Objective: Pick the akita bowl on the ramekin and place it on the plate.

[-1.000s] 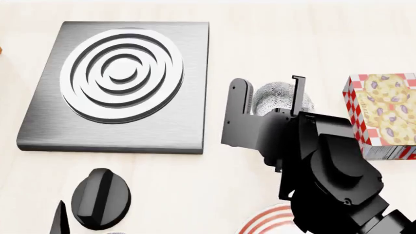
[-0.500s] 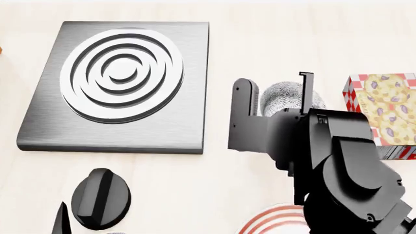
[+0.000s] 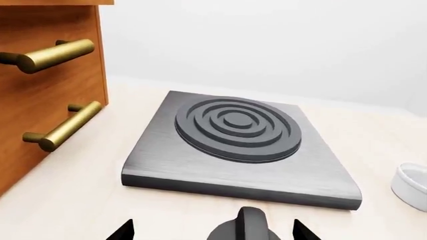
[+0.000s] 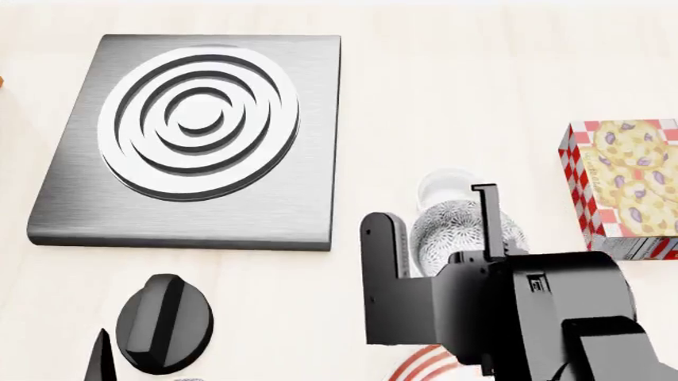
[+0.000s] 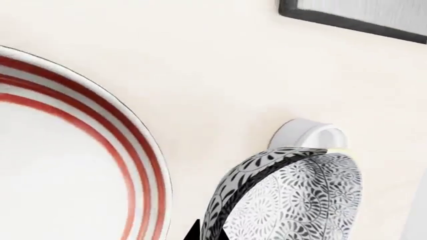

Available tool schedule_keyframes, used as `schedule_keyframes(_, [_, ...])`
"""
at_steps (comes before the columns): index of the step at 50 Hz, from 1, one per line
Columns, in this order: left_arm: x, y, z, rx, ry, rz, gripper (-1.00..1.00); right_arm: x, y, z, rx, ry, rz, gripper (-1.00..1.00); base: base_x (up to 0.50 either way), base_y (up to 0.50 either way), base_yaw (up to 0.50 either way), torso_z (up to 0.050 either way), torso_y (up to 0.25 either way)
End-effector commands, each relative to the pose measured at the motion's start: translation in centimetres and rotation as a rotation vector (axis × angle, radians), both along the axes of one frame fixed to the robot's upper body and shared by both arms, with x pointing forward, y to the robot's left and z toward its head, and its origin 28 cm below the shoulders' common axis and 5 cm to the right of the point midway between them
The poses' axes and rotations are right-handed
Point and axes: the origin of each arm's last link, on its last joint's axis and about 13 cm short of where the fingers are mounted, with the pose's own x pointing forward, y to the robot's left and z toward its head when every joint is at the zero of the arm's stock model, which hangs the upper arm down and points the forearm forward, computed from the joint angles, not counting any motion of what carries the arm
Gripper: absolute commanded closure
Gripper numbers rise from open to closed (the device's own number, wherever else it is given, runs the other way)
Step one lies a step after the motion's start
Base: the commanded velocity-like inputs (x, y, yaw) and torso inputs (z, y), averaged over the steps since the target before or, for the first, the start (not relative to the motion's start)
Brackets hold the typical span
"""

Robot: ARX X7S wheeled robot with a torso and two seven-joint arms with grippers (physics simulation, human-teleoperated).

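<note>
fingers (image 4: 437, 230) of right arm clasp akita bowl (image 4: 458, 230) — lifted off ramekin (image 4: 445, 187).

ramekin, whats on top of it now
Nothing. The ramekin stands bare on the counter, its open top showing. The akita bowl is lifted off it, between the right gripper's jaws, nearer the plate. The bowl and gripper cover the ramekin's near side.

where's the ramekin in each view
Head: ramekin mid-right, just beyond the bowl in the right gripper.
Right wrist: peeking from behind the bowl.
Left wrist: cut off at the right edge.
Shared landmark: burner plate, whose corner also shows in the right wrist view.
</note>
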Motion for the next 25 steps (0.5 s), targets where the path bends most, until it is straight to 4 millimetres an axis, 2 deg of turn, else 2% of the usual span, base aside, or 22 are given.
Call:
schedule_keyframes(1, [0.0,0.0,0.0,-0.004,0.000,0.002,-1.00,-2.6,0.0,-0.4,0.007,0.021,0.058,1.00,0.00,0.00,0.00,0.000,0.000])
schedule_keyframes(12, [0.1,0.2,0.1,-0.002,-0.004,0.011,-1.00,-4.7,0.6,-2.0,-0.015,0.089,0.112,1.00,0.00,0.00,0.00,0.000,0.000])
schedule_keyframes(18, [0.0,0.1,0.1,0.002,-0.004,0.008,-1.00,-5.9,0.7,-2.2,-0.016,0.102,0.141,1.00,0.00,0.00,0.00,0.000,0.000])
schedule_keyframes(25, [0.0,0.1,0.2,0.000,-0.005,0.011,-1.00,-6.5,0.9,-2.9,-0.022,0.124,0.157,1.00,0.00,0.00,0.00,0.000,0.000])
